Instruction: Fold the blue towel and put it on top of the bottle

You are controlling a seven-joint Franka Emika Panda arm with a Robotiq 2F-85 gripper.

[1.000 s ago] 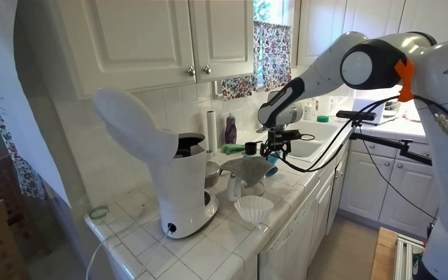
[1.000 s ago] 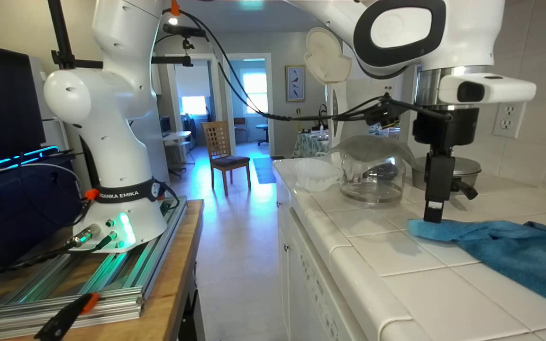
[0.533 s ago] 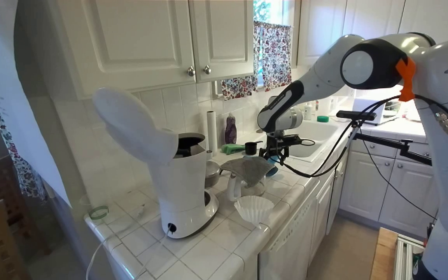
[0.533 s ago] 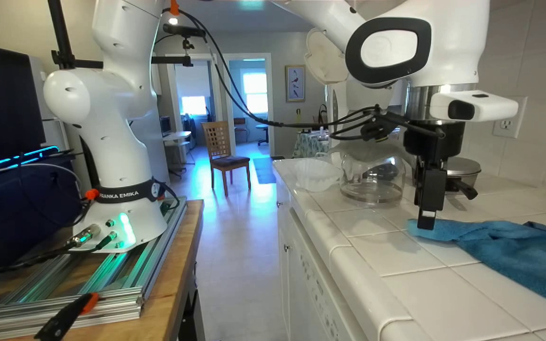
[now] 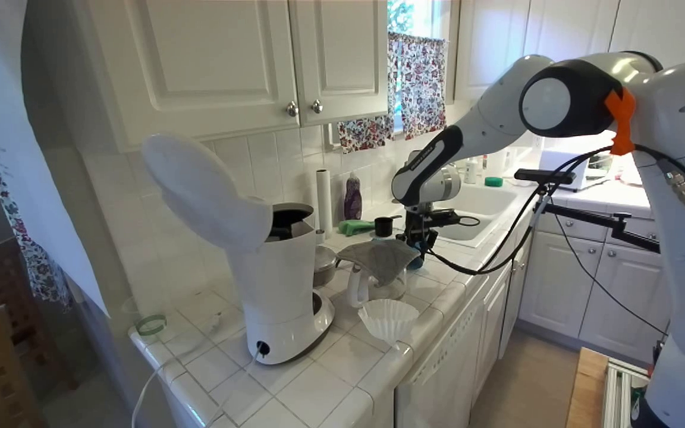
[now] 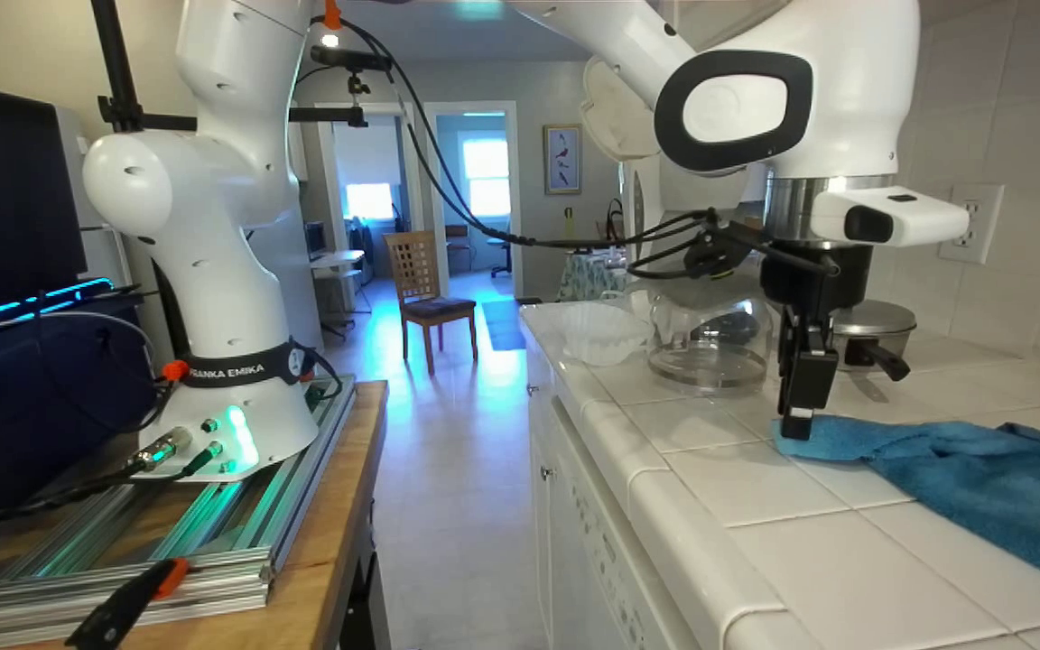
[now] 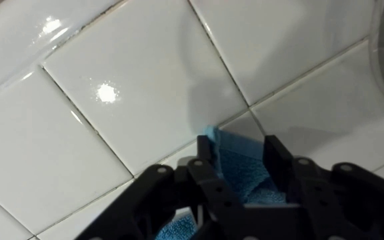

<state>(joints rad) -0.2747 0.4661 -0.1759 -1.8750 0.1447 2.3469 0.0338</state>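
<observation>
The blue towel (image 6: 980,478) lies loosely spread on the white tiled counter, its near corner bunched toward the arm. My gripper (image 7: 237,145) points down over that corner, with its fingers standing apart. Between them in the wrist view runs a towel (image 7: 242,170) flap with a smooth hem. A raised fold touches the left finger, while the right finger's contact is unclear. In an exterior view the fingertips (image 6: 796,426) sit at the towel's edge, close to the counter. A purple bottle (image 5: 352,198) stands upright against the back wall, away from the gripper.
A glass carafe (image 6: 710,348) with a grey cloth (image 5: 381,258) over it stands close to the gripper. Nearby are a metal pot (image 6: 877,329), a paper coffee filter (image 5: 388,318) and a white coffee maker (image 5: 283,285). The sink (image 5: 467,232) lies beyond.
My gripper has come down and shifted slightly sideways to the towel's corner. Its jaws look closer together than before. The towel's edge has moved a little; the rest lies as it was.
</observation>
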